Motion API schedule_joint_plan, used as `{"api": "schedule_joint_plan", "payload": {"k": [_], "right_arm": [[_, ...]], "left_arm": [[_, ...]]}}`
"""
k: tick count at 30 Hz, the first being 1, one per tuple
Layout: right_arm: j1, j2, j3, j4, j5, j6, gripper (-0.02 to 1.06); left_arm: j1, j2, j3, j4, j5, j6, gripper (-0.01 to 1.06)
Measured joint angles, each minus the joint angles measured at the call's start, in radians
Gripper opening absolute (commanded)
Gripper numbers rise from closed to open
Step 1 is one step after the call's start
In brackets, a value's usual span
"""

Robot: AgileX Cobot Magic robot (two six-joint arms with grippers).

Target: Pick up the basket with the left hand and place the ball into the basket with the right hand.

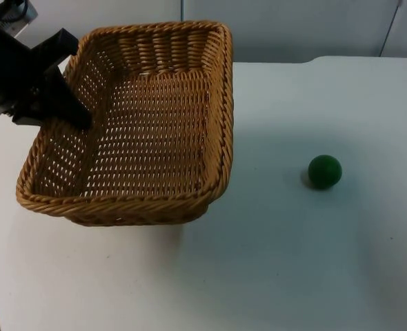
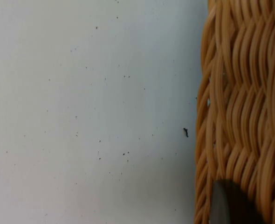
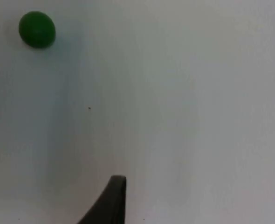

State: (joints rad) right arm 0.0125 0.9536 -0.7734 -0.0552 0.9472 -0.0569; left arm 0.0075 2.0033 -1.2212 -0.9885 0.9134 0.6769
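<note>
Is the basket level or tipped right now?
Tipped: the basket hangs from the left gripper at its left rim, that side raised. Green ball lies outside.

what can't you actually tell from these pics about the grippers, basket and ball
- Left gripper: at the basket's left rim in the top view; the wicker wall hides one finger, so the grip can't be fully seen.
- Right gripper: one fingertip shows in its wrist view, cut off by the picture's edge; open or shut is unknown.
- Basket's underside: hidden by its own body, so lift-off can't be judged.
- Ball: its far side is unseen.
</note>
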Motion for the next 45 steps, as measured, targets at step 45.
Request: {"api": "schedule_joint_plan", "payload": {"k": [45], "right_arm": [[0.307, 1.0, -0.133, -0.022, -0.971, 0.0, 1.05]], "left_arm": [[0.0, 0.0, 0.0, 0.0, 0.0, 0.002, 0.0]]}}
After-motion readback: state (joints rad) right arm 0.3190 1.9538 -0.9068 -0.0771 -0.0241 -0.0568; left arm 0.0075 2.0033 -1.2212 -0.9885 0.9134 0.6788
